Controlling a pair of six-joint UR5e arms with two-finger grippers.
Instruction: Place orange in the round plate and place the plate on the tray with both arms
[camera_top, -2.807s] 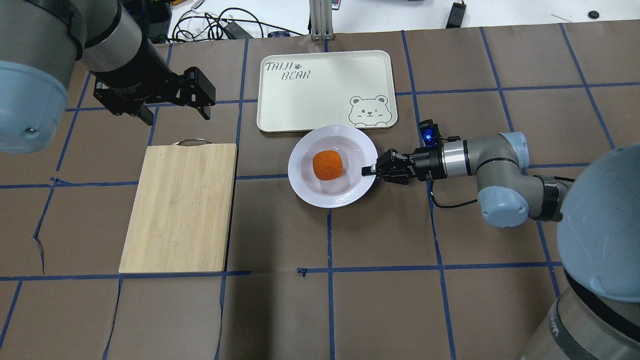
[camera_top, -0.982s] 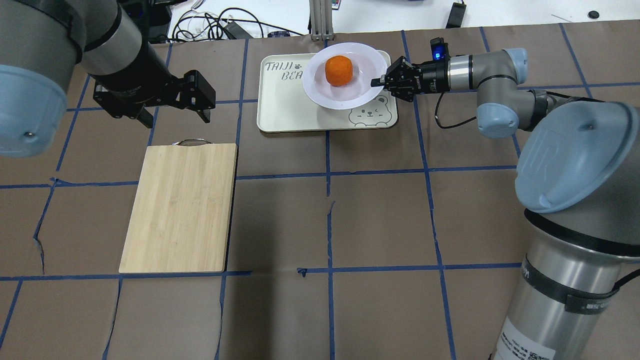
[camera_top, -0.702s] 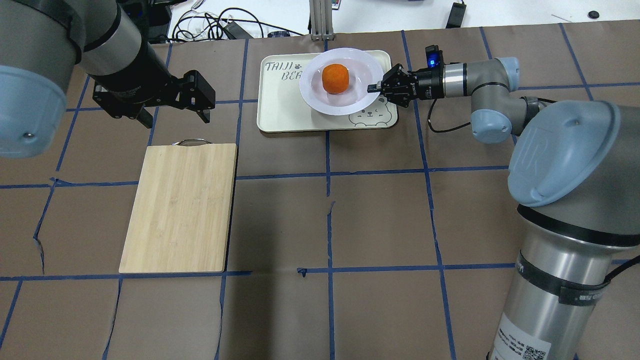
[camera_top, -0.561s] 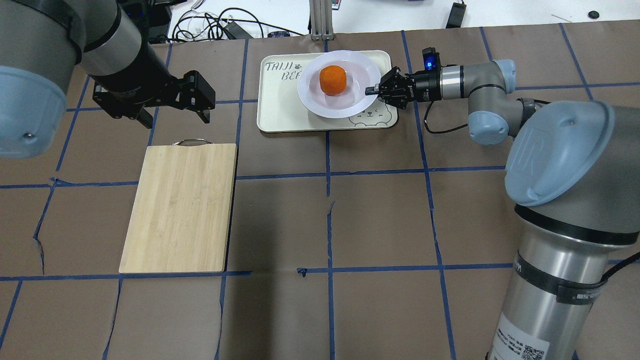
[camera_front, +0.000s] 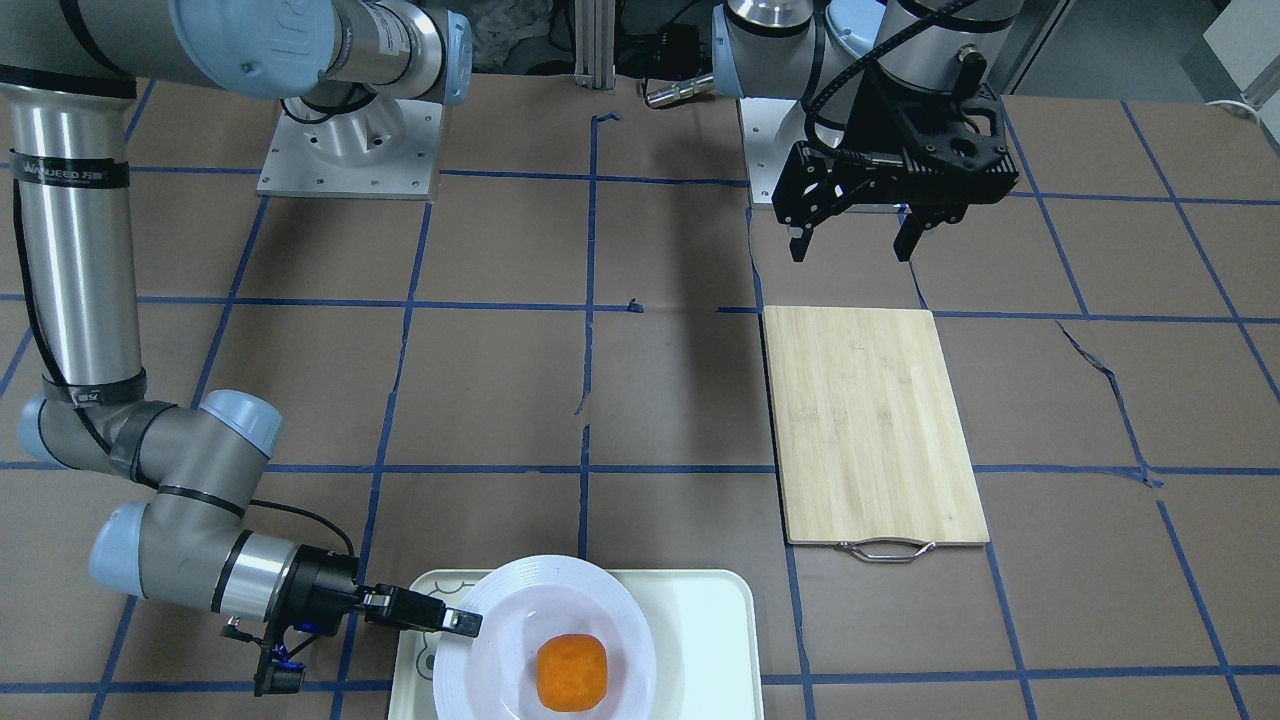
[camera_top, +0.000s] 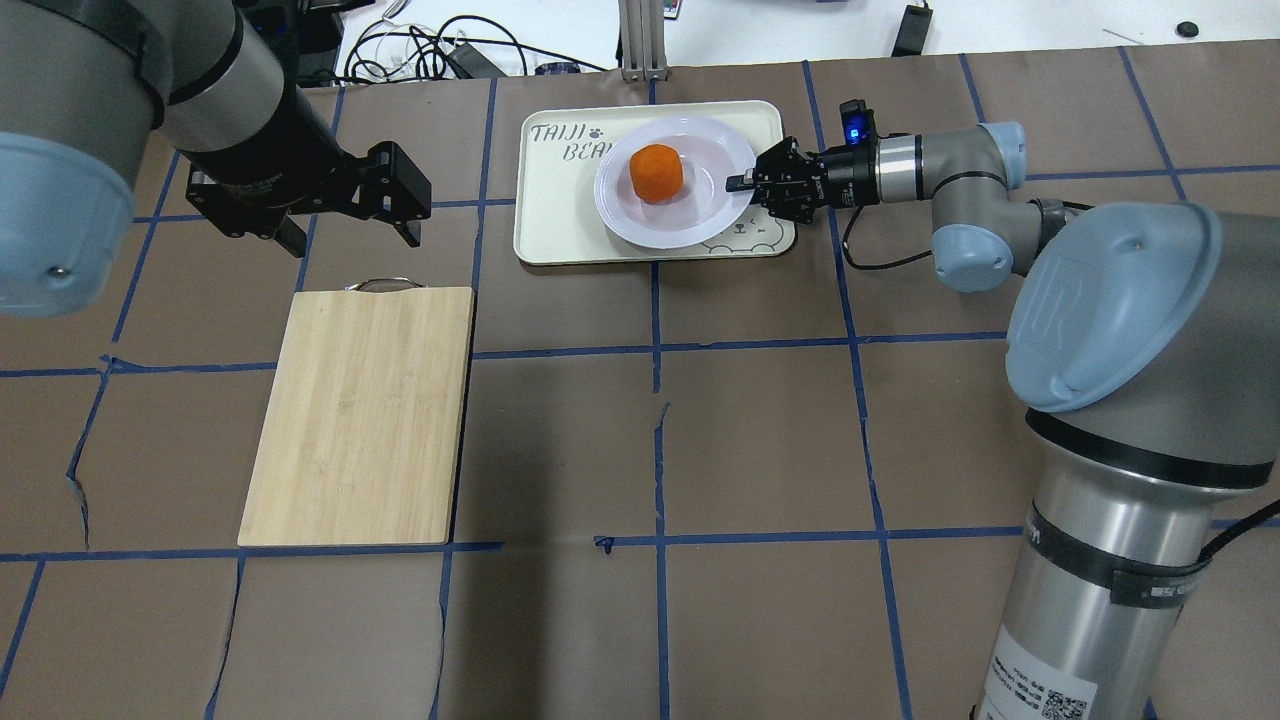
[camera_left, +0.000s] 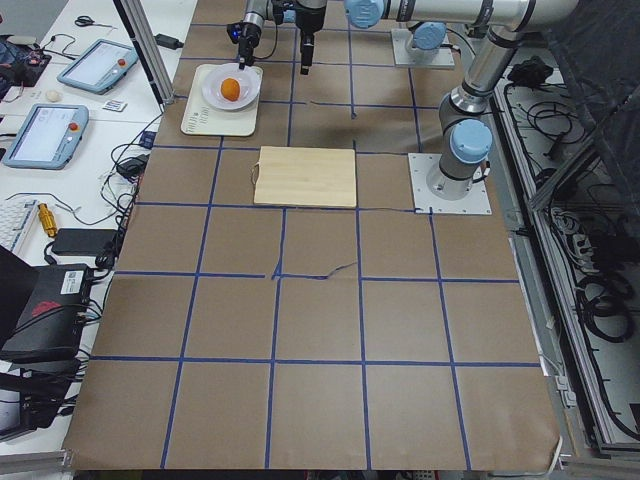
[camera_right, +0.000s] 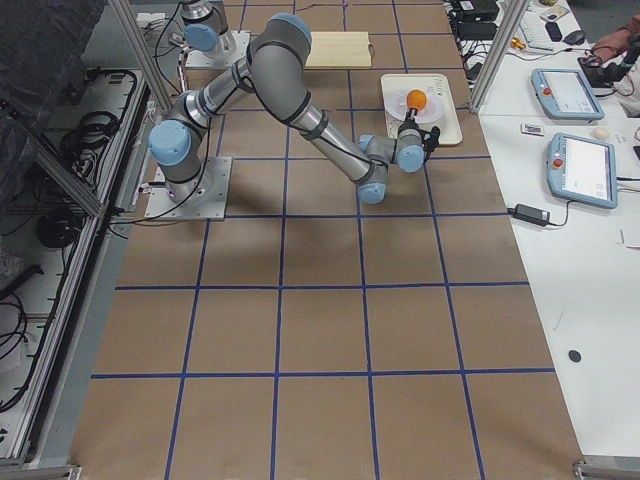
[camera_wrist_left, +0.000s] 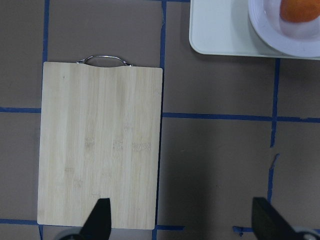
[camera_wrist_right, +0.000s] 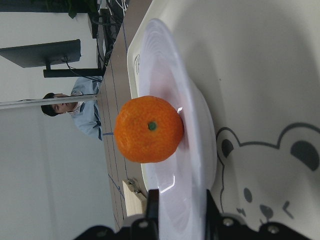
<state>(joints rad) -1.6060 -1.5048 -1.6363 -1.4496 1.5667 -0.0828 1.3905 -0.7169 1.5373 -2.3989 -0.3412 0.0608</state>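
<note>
orange (camera_top: 657, 172): sits in the sunken centre of the round plate, top centre of the overhead view; in the right wrist view its stem dimple faces the camera.
round plate (camera_top: 622, 208): over the right half of the tray, its lower rim covering the top of the bear drawing (camera_top: 748, 233); whether its base rests on the tray cannot be told.
tray (camera_top: 560, 215): flat on the counter (camera_top: 760, 420) at the top centre of the overhead view, lettering in its upper left corner.
right gripper (camera_top: 735, 183): comes in from the right of the overhead view, nearly level, opening at the plate's right rim; the right wrist view shows one finger on each face of the rim.
left gripper (camera_top: 353, 236): upper left of the overhead view, pointing down above the counter, fingers wide apart and holding nothing.
cutting board (camera_top: 360, 410): bamboo, flat on the counter at left centre of the overhead view, well apart from the tray, its metal handle (camera_top: 381, 284) toward the left gripper.
person (camera_wrist_right: 75, 110): seen small in the upper left of the right wrist view, beyond the counter.
</note>
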